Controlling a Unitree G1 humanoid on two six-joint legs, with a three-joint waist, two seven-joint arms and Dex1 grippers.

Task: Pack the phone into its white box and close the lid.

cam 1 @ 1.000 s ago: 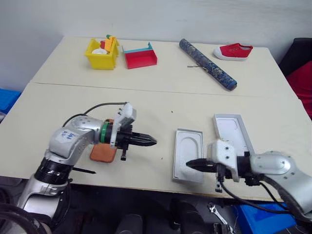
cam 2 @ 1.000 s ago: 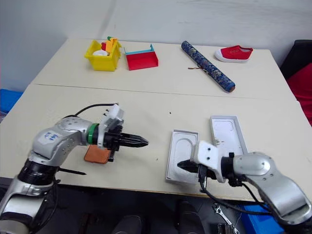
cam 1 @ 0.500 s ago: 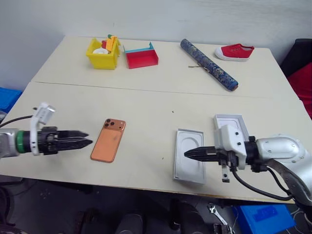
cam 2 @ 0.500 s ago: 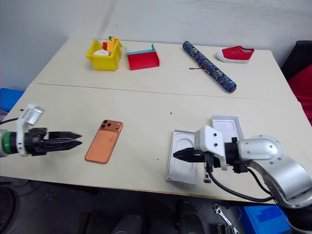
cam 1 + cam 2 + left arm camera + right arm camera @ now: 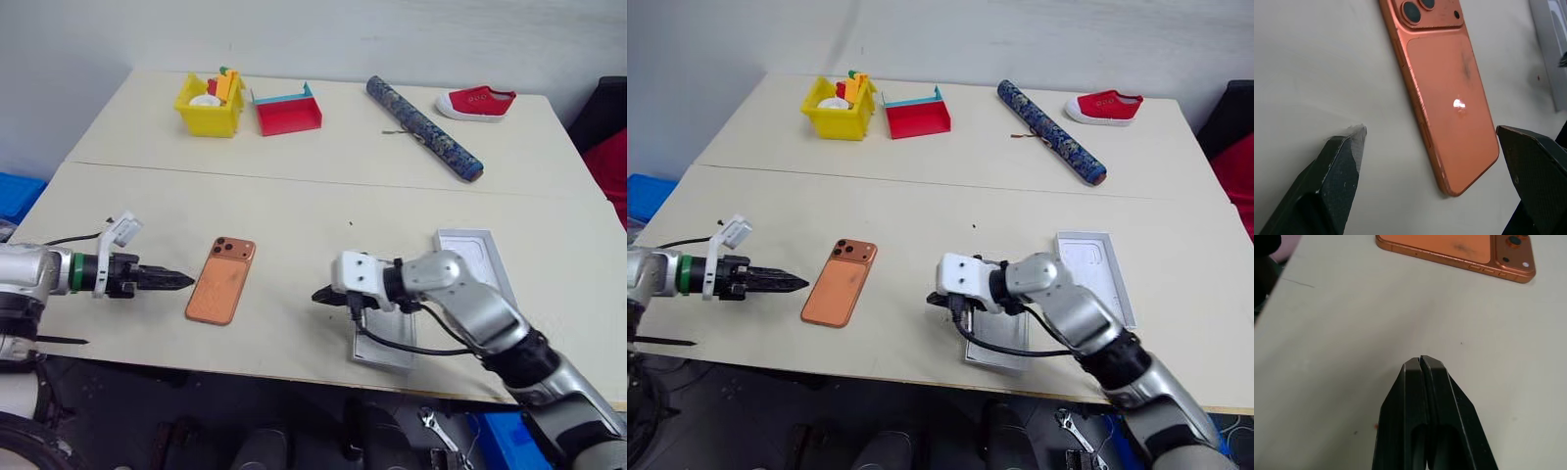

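**Two grippers flank a phone lying on the table**

Head view: the orange phone (image 5: 221, 279) lies camera-side up on the cream table (image 5: 323, 147). The left gripper (image 5: 181, 281) points at it from just beside. The right gripper (image 5: 320, 294) hovers near a white tray (image 5: 384, 345); the lid (image 5: 477, 257) lies behind.

Left wrist view: fingers (image 5: 1332, 176) spread wide, holding nothing.

Right wrist view: fingers (image 5: 1415, 396) pressed together, empty.

The phone (image 5: 1447, 93) has a smooth, satiny orange metallic-looking back that catches a small bright glint, with glossy dark lenses. The table (image 5: 323, 211) is matt, pale and smooth. The left gripper's fingers (image 5: 1334, 181) look like rough-edged matt black plastic; the red shoe (image 5: 477, 101) looks like cloth.
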